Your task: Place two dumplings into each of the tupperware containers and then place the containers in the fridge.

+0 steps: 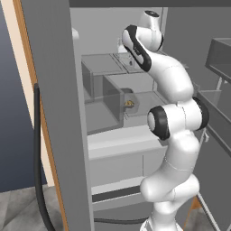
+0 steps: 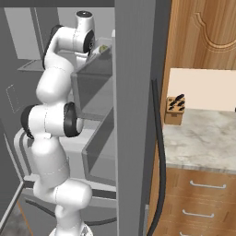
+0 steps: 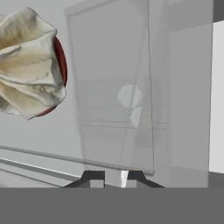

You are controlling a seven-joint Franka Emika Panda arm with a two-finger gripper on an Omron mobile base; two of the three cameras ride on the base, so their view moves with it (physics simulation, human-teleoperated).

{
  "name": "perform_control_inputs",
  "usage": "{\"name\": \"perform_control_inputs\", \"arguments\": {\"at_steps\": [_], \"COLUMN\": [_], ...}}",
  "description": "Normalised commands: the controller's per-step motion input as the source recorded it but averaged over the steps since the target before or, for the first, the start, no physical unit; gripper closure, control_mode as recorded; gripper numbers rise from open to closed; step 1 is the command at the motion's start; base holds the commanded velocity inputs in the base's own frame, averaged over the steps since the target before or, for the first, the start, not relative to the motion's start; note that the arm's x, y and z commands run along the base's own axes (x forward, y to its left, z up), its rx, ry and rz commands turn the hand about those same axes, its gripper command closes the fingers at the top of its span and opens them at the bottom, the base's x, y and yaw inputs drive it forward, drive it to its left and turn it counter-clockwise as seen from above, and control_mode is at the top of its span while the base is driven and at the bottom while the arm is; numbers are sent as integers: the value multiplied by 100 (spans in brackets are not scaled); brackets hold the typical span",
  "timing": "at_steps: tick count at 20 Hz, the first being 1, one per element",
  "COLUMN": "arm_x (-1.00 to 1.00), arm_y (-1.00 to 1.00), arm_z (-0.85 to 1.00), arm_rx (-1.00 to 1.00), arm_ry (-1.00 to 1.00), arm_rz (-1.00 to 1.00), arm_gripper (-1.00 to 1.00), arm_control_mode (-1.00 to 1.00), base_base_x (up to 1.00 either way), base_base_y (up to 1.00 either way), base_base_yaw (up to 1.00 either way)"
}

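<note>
Two translucent grey tupperware containers point(image 1: 100, 72) stand on the pale shelves inside the fridge point(image 1: 58, 90), one on a higher shelf toward the back and the second container point(image 1: 113, 97) on the shelf below, nearer the front. In the right base view two of the fridge's own grey drawers sit against the fridge's side wall. In the left base view, a small tan lump that looks like a dumpling point(image 1: 129, 103) lies inside the lower container, to the right of a fridge drawer.

In the hand view a clear container wall point(image 3: 113, 100) rises right ahead of the hand point(image 3: 114, 177), whose two dark fingertips point(image 3: 94, 177) stand close together at the bottom with a thin pale sliver between them; they look closed on the container's edge, though the contact itself is too small to be sure of. To the upper left of that view a large, creased, cream-coloured thing on a dark red disc point(image 3: 28, 65) lies inside the container.

The white arm point(image 1: 173, 117) reaches up from the base into the open fridge, its wrist near the upper shelf. Beyond the fridge's side wall, in the right base view, a wooden knife block point(image 2: 175, 109) stands on a marbled tabletop point(image 2: 203, 138) above wooden drawers point(image 2: 203, 198).
</note>
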Motion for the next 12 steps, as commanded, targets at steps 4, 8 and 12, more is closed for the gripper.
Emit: {"name": "perform_control_inputs", "arguments": {"at_steps": [4, 8, 12], "arm_x": [3, 6, 8], "arm_y": [0, 0, 0], "arm_z": [-4, -30, 0], "arm_rx": [0, 0, 0], "arm_ry": [0, 1, 0], "arm_rz": [0, 0, 0], "arm_gripper": [100, 100, -100], "arm_control_mode": [-100, -100, -100], "base_base_x": [0, 0, 0], "base_base_y": [0, 0, 0], "base_base_yaw": [0, 0, 0]}}
